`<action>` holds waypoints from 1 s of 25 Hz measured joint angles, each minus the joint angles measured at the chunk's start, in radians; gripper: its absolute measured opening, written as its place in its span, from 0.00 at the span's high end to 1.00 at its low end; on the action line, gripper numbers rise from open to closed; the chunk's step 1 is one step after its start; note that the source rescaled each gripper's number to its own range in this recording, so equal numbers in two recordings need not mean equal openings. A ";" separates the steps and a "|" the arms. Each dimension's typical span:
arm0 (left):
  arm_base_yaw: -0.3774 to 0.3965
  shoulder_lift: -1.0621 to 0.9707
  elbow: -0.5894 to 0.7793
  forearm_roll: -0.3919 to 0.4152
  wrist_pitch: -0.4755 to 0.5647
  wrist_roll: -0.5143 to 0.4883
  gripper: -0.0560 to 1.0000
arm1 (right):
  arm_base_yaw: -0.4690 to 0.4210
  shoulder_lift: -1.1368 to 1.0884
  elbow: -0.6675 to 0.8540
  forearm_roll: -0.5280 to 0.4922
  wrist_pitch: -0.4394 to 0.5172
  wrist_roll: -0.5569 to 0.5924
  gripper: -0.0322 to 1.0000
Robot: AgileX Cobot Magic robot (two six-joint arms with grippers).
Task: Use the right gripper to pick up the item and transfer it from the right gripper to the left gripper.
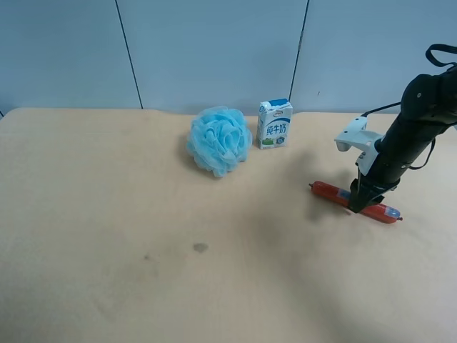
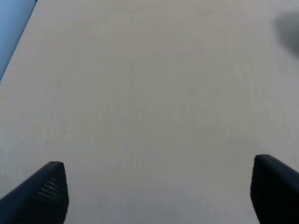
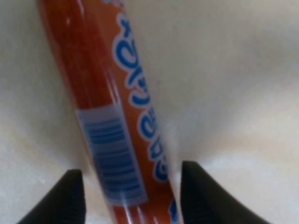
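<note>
— Left gripper (image 2: pixel 159 193) hangs wide apart over bare desk (image 2: pixel 140 93); ours on the right?
— Right gripper (image 3: pixel 135 193) straddles the sausage (image 3: pixel 93 70) lying on the desk, jaws apart, not yet pinching; we should close squarely mid-length, so it lifts level.

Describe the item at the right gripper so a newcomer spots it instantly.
On the tan table, look away from the blue bath pouf and milk carton at the back, toward the black arm. A sausage stick lies there between the fingers of the right gripper. It is the only long, thin, red-orange thing, lying flat, with blue lettering.
</note>
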 joint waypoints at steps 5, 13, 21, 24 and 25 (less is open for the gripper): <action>0.000 0.000 0.000 0.000 0.000 0.000 0.00 | 0.000 0.000 0.000 0.000 0.000 0.004 0.91; 0.000 0.000 0.000 0.000 0.000 0.000 0.00 | 0.000 0.000 0.000 0.000 0.004 0.038 0.93; 0.000 0.000 0.000 0.000 0.000 0.000 0.00 | 0.000 -0.035 0.002 0.011 0.018 0.056 0.93; 0.000 0.000 0.000 0.000 0.000 0.000 0.00 | 0.000 -0.094 0.002 0.036 0.029 0.053 0.93; 0.000 0.000 0.000 0.000 0.000 0.000 0.00 | 0.000 -0.115 0.002 0.051 0.032 0.049 0.93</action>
